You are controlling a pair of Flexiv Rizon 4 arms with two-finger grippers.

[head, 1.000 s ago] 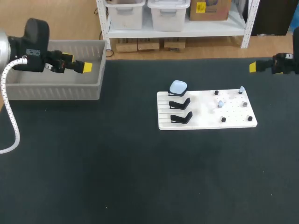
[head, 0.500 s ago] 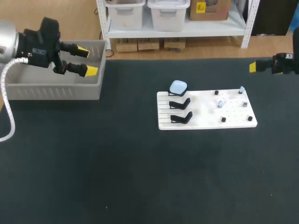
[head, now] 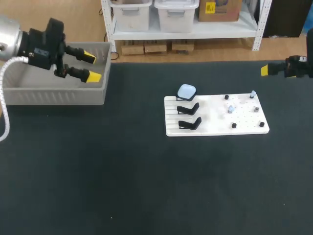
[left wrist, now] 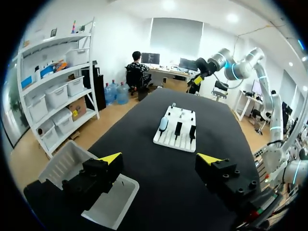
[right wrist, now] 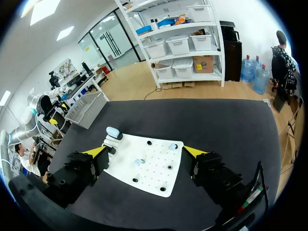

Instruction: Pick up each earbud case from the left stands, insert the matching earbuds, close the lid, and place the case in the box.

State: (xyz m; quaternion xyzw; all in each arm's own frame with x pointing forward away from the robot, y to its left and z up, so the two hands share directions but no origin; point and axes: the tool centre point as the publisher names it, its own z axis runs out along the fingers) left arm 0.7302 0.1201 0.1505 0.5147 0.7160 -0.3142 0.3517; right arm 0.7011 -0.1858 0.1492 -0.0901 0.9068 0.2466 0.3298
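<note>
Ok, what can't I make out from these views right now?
- Box floor: in the head view, the near wall and left gripper hide part; in the left wrist view, a finger covers it.
- Earbuds on the board: mere specks in every view.

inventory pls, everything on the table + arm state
light blue rounded earbud case: 1, light blue, on the rearmost stand at the board's left end
empty black stands: 2, black, in front of the case
pale blue earbuds: 2, pale blue, on the board's right part
small black pegs: 4 visible, black, spread over the board's right part
white flat board: 1, white, right of table centre
grey plastic box: 1, grey, rear left corner of the table
black table: 1, black
left pincer: yellow tips, open, over the box's right end
right pincer: yellow tips, open, at the rear right edge of the table
</note>
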